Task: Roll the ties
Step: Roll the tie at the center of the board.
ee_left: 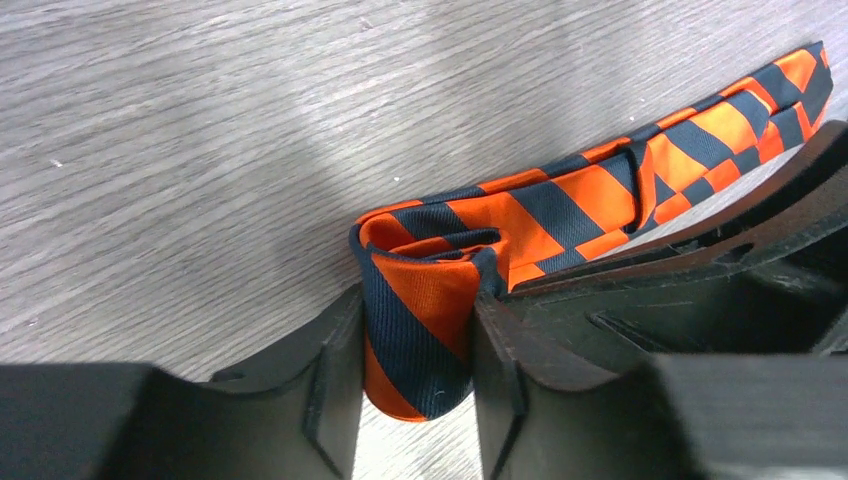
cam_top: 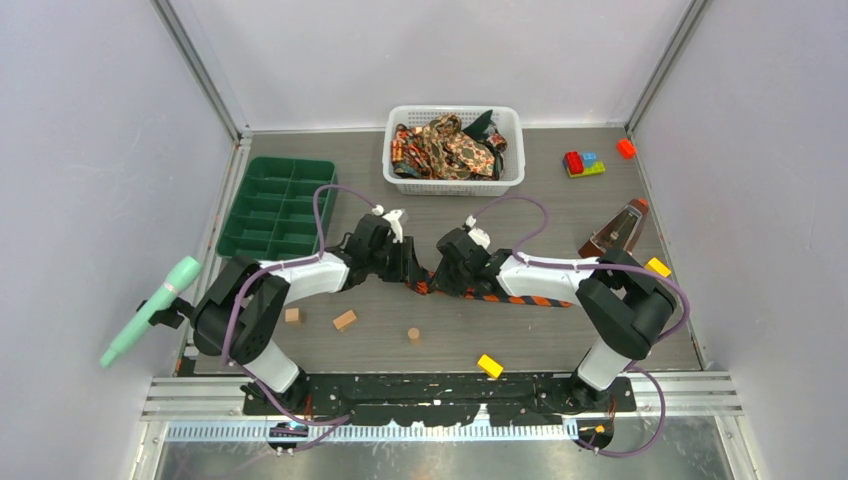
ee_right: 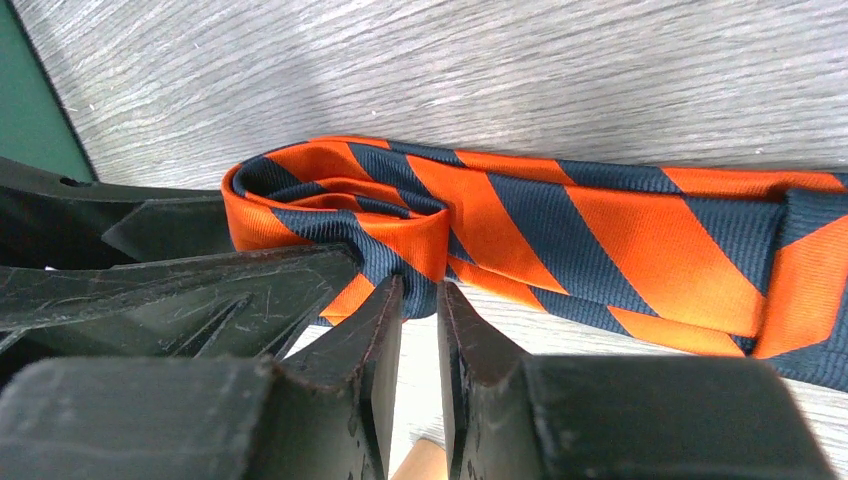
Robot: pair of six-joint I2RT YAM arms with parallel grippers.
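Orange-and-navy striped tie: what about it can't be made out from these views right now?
- Left wrist view: the roll of the orange-and-navy striped fabric tie is partly covered by the left gripper. The tail ends just inside the right edge.
- Right wrist view: the right gripper hides the roll's near edge. The inner turns are folded too tightly to count.
- Top view: both grippers cover the roll.

Grey wood-grain table (cam_top: 450, 342) beneath the left gripper (cam_top: 412, 274); plain pale walls (cam_top: 440, 50) beyond it and on both sides; metal posts (cam_top: 199, 65) at the far corners; even light.
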